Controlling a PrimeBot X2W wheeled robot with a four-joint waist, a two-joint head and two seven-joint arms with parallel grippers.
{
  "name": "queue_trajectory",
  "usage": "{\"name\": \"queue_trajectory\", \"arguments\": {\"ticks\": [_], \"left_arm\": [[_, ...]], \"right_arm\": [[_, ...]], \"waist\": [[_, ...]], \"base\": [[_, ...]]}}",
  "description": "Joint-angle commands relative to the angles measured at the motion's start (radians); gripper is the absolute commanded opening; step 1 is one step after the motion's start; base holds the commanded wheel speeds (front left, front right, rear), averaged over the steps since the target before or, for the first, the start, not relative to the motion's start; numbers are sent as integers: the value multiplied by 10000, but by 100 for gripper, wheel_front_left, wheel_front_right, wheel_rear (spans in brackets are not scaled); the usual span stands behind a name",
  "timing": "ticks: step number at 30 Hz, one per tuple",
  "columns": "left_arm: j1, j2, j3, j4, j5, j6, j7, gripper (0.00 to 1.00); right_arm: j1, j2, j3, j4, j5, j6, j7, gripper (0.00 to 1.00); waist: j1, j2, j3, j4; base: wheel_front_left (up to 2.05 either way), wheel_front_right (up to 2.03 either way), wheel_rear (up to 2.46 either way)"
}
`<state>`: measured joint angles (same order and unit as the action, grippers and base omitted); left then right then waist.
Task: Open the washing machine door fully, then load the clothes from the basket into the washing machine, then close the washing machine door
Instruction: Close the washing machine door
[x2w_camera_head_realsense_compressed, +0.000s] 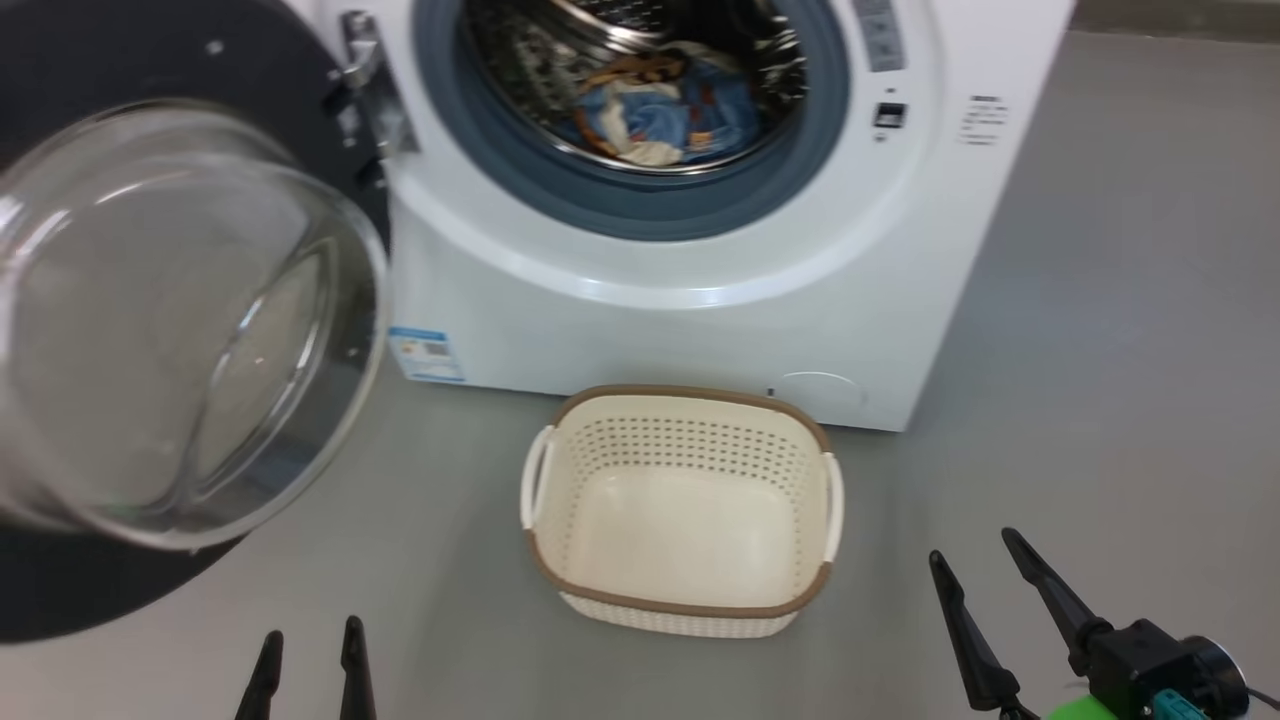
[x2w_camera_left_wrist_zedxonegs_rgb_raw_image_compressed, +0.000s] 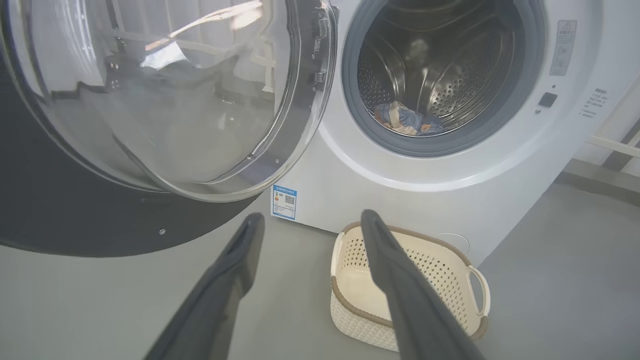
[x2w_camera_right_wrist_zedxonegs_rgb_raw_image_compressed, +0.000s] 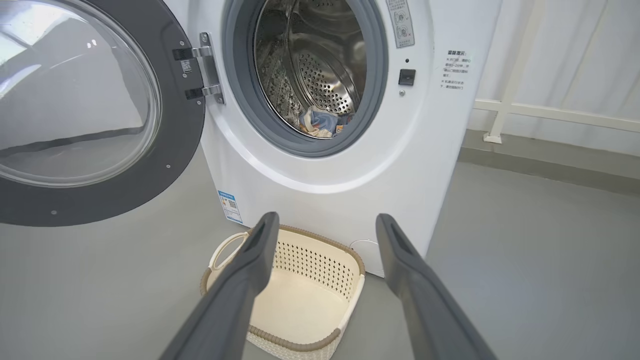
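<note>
The white washing machine (x2w_camera_head_realsense_compressed: 700, 300) stands ahead with its door (x2w_camera_head_realsense_compressed: 150, 330) swung wide open to the left, glass bowl bulging toward me. Light blue clothes (x2w_camera_head_realsense_compressed: 665, 115) with orange-brown prints lie inside the steel drum; they also show as clothes (x2w_camera_left_wrist_zedxonegs_rgb_raw_image_compressed: 405, 119) and clothes (x2w_camera_right_wrist_zedxonegs_rgb_raw_image_compressed: 320, 122) in the wrist views. The cream basket (x2w_camera_head_realsense_compressed: 800, 600) sits on the floor before the machine, nothing in it. My left gripper (x2w_camera_head_realsense_compressed: 308, 640) is open at the lower left, short of the door. My right gripper (x2w_camera_head_realsense_compressed: 975, 560) is open at the lower right, beside the basket.
Grey floor (x2w_camera_head_realsense_compressed: 1100, 350) spreads around the machine and basket. A blue label sticker (x2w_camera_head_realsense_compressed: 428, 355) marks the machine's lower left front. A white railing (x2w_camera_right_wrist_zedxonegs_rgb_raw_image_compressed: 550, 112) and pale curtain stand to the machine's right.
</note>
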<state>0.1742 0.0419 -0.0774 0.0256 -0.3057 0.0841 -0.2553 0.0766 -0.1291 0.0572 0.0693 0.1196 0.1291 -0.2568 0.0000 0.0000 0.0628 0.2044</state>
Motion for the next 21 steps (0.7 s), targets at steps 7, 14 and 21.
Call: {"name": "queue_trajectory", "arguments": {"ticks": [7,14,21], "left_arm": [[-477,83,221,-275,-252,248,-65,100],[-404,83,194,-311,-339,424,-65,100],[-233,83,330,-489,-423,585,-65,100]], "right_arm": [[-780,-396,732,-89,-28,16,-49,100],[-1023,-559,1194,34,26,16,-49,100],[-1281,-705,1659,157,87,16,-49,100]], "waist": [[0,0,86,2025],[0,0,-68,2978],[0,0,-94,3306]], "base": [[0,0,0],[0,0,0],[0,0,0]]}}
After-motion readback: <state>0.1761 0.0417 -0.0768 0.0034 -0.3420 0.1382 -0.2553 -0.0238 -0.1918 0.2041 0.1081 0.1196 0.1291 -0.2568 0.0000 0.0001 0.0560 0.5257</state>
